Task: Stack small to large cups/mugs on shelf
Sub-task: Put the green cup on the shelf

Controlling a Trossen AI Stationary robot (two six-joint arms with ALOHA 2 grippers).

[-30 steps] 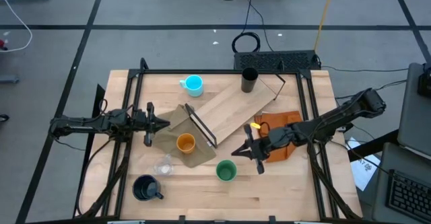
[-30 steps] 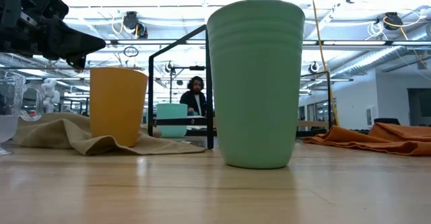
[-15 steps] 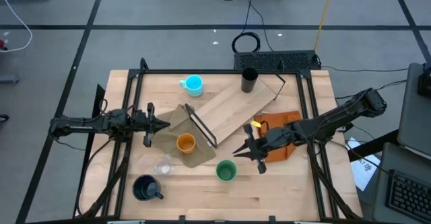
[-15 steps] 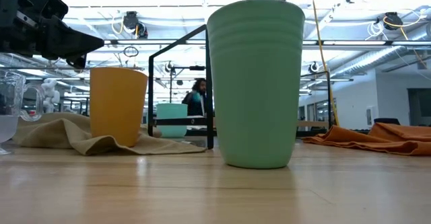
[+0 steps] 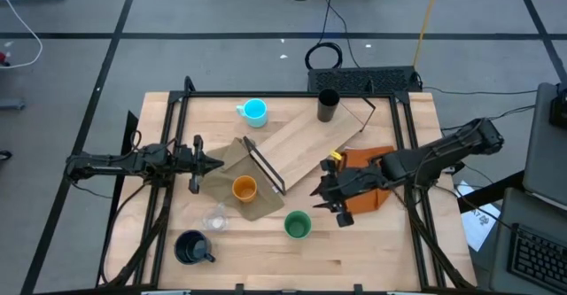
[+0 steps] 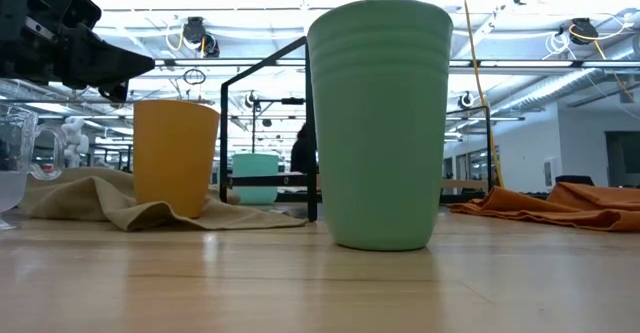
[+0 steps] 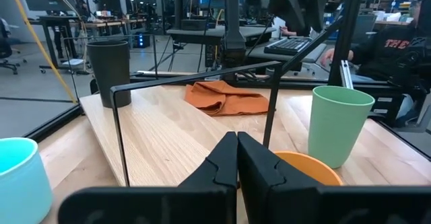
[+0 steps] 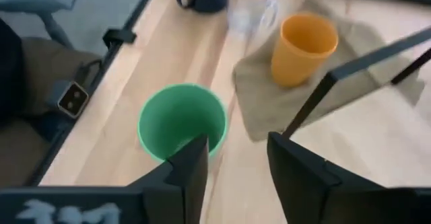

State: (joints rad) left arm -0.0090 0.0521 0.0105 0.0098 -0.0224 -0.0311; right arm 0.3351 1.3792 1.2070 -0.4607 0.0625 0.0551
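Observation:
The green cup (image 5: 298, 225) stands upright on its base on the table near the front. My right gripper (image 5: 320, 197) hovers open just above and right of it, touching nothing; in the right wrist view the green cup (image 8: 182, 120) shows beyond my right gripper (image 8: 237, 143). The orange cup (image 5: 244, 189) stands on an olive cloth (image 5: 237, 158). The clear cup (image 5: 215, 217), navy mug (image 5: 190, 247), cyan mug (image 5: 255, 111) and black tumbler (image 5: 328, 104) stand apart. The shelf (image 5: 310, 144) lies slantwise at mid-table. My left gripper (image 5: 213, 163) waits shut at the left.
An orange folded cloth (image 5: 368, 184) lies under my right arm. The shelf's thin black frame (image 5: 264, 166) rises between the orange cup and the board. A black rail frame (image 5: 292, 94) runs around the table. Bare wood lies along the front edge (image 5: 372, 260).
My right gripper has kept its height above the green cup, rolled about its own line and tipped so that it points less steeply down. Its fingers, which came to one point in the high view, now stand apart. The cups have kept still.

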